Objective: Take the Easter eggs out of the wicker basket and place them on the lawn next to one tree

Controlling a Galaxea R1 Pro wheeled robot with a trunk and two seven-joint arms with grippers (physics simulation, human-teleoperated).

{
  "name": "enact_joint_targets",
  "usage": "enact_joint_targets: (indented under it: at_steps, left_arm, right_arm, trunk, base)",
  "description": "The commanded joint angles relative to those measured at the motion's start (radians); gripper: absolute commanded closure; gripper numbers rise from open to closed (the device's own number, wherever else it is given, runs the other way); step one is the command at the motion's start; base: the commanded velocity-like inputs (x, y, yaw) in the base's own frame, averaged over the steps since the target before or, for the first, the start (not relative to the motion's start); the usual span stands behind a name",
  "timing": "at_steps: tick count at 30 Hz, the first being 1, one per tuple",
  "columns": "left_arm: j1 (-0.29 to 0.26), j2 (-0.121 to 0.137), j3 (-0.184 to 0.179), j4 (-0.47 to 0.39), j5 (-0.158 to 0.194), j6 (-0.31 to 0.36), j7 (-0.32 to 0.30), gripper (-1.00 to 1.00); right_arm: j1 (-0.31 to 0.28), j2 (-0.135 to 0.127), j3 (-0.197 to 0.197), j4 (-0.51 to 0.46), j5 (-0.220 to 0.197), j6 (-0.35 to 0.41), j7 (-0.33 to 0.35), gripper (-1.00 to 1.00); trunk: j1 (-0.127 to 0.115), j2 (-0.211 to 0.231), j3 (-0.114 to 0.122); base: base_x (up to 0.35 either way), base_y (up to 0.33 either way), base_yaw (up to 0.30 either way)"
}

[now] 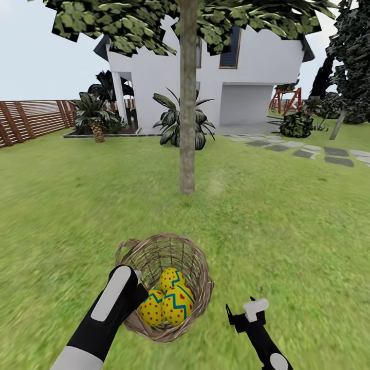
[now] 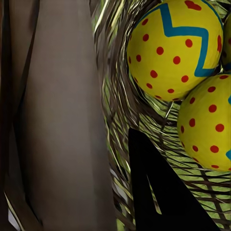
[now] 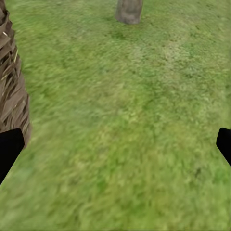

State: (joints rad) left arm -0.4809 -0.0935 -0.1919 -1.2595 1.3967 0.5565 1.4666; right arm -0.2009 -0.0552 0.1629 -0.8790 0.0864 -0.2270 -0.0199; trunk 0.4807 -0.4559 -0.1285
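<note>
a wide mottled lawn runs back to a white house, with a slatted wooden fence at the left, stepping stones at the right and a red playset beyond; a straight grey-brown tree rises in the middle of the grass, its trunk base also showing in the right wrist view.

the wicker basket hangs tilted in front of the robot, well short of the tree; all three easter eggs lie bunched in its lower side, touching one another — none is out yet. the left gripper is at the basket's near rim, its arm covering that edge; in the left wrist view one dark finger lies inside the weave just beside two eggs and a pale surface sits outside it, so it looks pinched on the rim, carrying the basket — a judgement, since the contact itself is hidden. the right gripper hovers over bare grass beside the basket, fingers spread wide with nothing between them.

the eggs look hard, smooth and rounded — likely light but slippery; a pinch across the widest middle should hold best, as off-centre pressure could squirt one out. the basket looks stiff yet light, and apt to tip if lifted by one side.
</note>
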Motion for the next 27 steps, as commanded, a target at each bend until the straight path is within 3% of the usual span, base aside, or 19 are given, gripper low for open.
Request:
enact_joint_targets:
  at_steps: [1,27]
  left_arm:
    - [0.000,0.000,0.000,0.000,0.001,0.006,-0.003,1.00]
    - [0.000,-0.003,-0.003,-0.009,0.003,0.008,-0.011,1.00]
  right_arm:
    - [0.000,0.000,0.000,0.000,0.000,0.000,0.000,-1.00]
    - [0.000,0.000,0.005,0.003,0.000,0.000,0.000,-1.00]
  trunk:
    - [0.000,0.000,0.000]
    - [0.000,0.000,0.000]
  base:
    - [0.333,0.000,0.000]
    - [0.333,0.000,0.000]
